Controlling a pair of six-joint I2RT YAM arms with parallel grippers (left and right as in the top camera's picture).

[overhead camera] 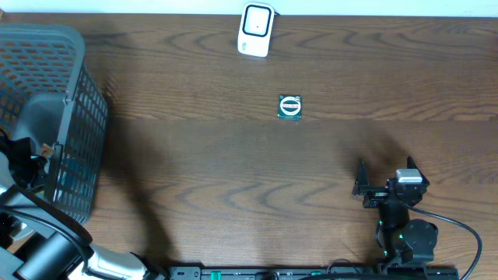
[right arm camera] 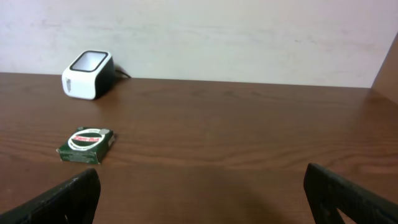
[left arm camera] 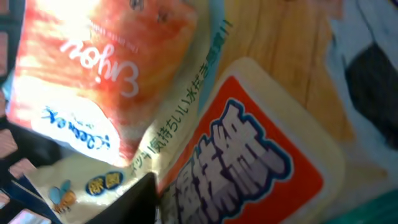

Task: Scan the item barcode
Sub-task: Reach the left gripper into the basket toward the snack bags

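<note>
Brown wood table (overhead camera: 233, 171), pale wall (right arm camera: 217, 31); centre open; basket (overhead camera: 78, 117) at left edge; green box (overhead camera: 290, 106) mid-table, scanner (overhead camera: 255, 29) at far edge; right gripper (overhead camera: 385, 163) released; left gripper (overhead camera: 29, 159) in basket against orange packets (left arm camera: 249, 168), grip unclear.

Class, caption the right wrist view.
Open right tool faces a green box and white scanner on the wooden table.

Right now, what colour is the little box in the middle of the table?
Dark green box with a round white label; clearest in the right wrist view.
</note>
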